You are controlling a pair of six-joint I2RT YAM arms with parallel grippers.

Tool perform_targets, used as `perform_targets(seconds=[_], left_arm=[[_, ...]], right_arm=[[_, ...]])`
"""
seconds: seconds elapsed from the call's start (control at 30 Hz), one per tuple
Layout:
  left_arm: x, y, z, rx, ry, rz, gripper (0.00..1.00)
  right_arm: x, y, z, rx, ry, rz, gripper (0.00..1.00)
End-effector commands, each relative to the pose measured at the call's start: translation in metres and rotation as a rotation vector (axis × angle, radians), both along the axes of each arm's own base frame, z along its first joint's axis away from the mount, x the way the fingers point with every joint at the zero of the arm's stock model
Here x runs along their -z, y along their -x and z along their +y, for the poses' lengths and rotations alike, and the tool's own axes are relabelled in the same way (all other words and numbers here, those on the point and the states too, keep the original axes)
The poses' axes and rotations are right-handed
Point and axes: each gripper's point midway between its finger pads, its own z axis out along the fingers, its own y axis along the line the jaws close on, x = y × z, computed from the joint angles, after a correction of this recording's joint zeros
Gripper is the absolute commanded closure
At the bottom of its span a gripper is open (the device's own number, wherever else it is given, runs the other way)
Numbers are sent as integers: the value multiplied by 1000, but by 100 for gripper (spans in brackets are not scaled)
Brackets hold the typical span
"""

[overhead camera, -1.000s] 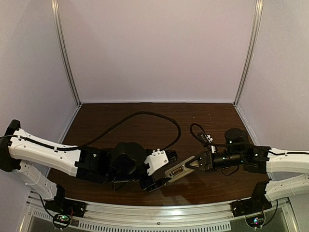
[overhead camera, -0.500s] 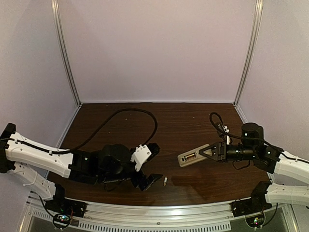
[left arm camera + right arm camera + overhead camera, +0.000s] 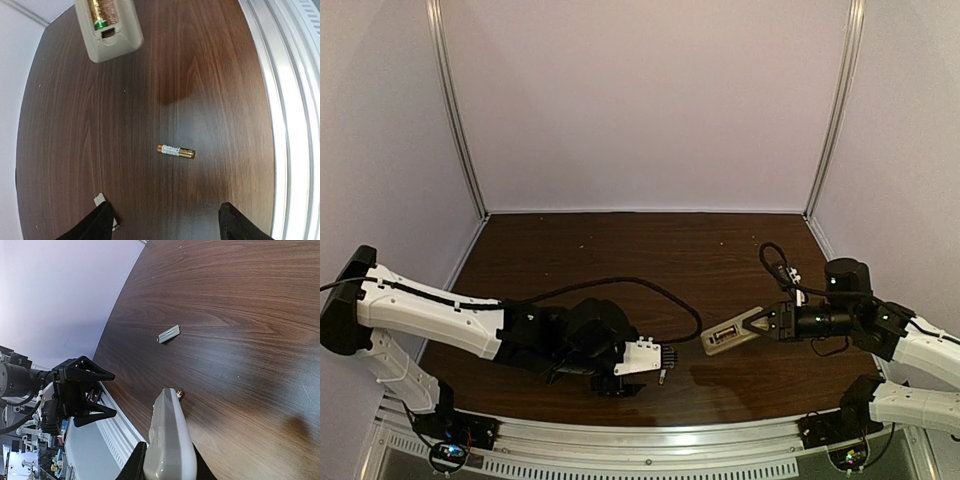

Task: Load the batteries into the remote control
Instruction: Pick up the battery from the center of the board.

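Note:
The white remote control (image 3: pixel 725 335) is held off the table in my shut right gripper (image 3: pixel 758 323). In the left wrist view its open compartment (image 3: pixel 106 20) holds one gold battery (image 3: pixel 101 11). In the right wrist view the remote (image 3: pixel 170 440) stands edge-on between my fingers (image 3: pixel 136 464). The other battery (image 3: pixel 176 151) lies loose on the table, ahead of my open, empty left gripper (image 3: pixel 167 227). It also shows in the top view (image 3: pixel 662 377) just beside the left gripper (image 3: pixel 660 362), and peeks out behind the remote (image 3: pixel 178 394).
A flat grey battery cover (image 3: pixel 169 333) lies on the dark wooden table (image 3: pixel 620 250); a small white piece (image 3: pixel 99 200) shows by my left finger. The metal front rail (image 3: pixel 290 100) runs close to the loose battery. A black cable (image 3: pixel 620 285) loops behind the left arm.
One second ago both grippers met at the remote. The battery then lay loose on the table. My left gripper has since swung back toward it, and the right gripper drew the remote away rightward.

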Motion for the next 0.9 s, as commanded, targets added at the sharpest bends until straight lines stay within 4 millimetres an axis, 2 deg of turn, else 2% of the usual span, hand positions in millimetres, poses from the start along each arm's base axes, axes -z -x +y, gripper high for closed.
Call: perform_targets(seconds=[0.0,0.1,0.2,0.33,0.53,0.77,0.87], left_arm=[[-9,1,-1,295,-106,-125,26],[-11,1,-14,406,-146,-182,28],[5,-3,-24,480,-244,-181,31],[27,-9,-28,537,-363,-163,36],[36,-13,-43,607,-441,-127,38],[59,-11,-50,658,-538,-39,45],[66,-10,-48,658,-568,-8,47]], right_arm=[[-15,-6,-8,27,-10,-37,100],[-18,-7,-11,24,-23,-35,100],[-18,-10,-15,26,-26,-31,100],[-22,-13,-21,34,-42,-29,100],[-23,-13,-23,26,-58,-25,100],[-21,-15,-27,23,-77,-11,100],[-22,-15,-28,20,-88,-6,100]])
